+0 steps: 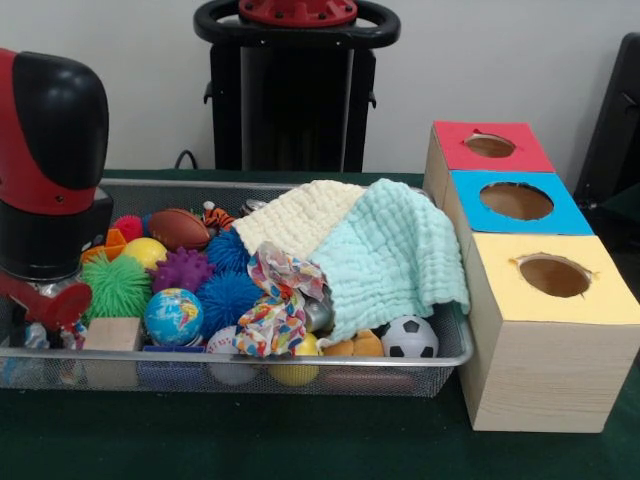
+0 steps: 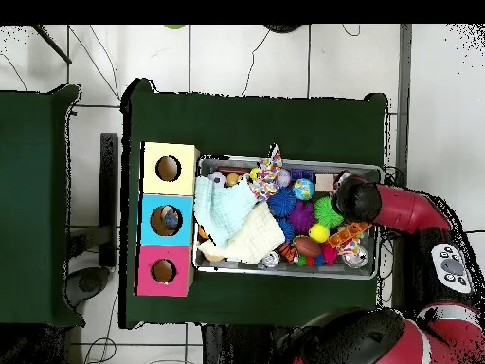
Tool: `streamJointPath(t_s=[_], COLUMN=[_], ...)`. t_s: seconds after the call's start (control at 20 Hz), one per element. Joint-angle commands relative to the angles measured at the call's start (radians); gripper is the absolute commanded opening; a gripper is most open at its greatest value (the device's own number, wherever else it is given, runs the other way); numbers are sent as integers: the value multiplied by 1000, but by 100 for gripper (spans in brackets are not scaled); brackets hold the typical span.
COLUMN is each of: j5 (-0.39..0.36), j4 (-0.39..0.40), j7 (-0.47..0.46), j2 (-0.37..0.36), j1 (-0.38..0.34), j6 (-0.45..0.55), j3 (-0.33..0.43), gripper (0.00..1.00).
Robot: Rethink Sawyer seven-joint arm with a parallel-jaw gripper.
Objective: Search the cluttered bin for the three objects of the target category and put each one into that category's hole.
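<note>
Tabletop (image 1: pixel 300 440): dark green cloth, carrying everything.
Bin (image 1: pixel 240 365): silver wire-mesh tray, heaped with small toys; the target three could be anywhere in it.
Cloths: a mint waffle cloth (image 1: pixel 395 255) and cream waffle cloth (image 1: pixel 300 215) drape the right half, likely hiding toys.
Boxes: yellow hole (image 1: pixel 553 275) nearest, blue hole (image 1: pixel 516 200), then red hole (image 1: pixel 490 145), just beside the bin for short drops.
Hand (image 1: pixel 45 305): low over the bin's left end; grip can't be read.

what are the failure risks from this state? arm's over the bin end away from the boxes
1. The mint cloth and cream cloth cover the bin's box-side end, so targets there may stay hidden.
2. Balls are tightly packed: grabbing the globe ball might drag the blue spiky ball along.
3. The mesh bin rim sits close to the arm; a low sweep could catch it.
</note>
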Motion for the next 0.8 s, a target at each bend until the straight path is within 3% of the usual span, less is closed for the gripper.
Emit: streamJointPath(t_s=[0.05, 0.55, 0.8], j5=[-32, -25, -14], j4=[-30, -6, -13], j7=[-108, -89, -77], j2=[74, 55, 41], j1=[2, 11, 38], j6=[135, 159, 235], j3=[26, 18, -11], gripper=[100, 100, 100])
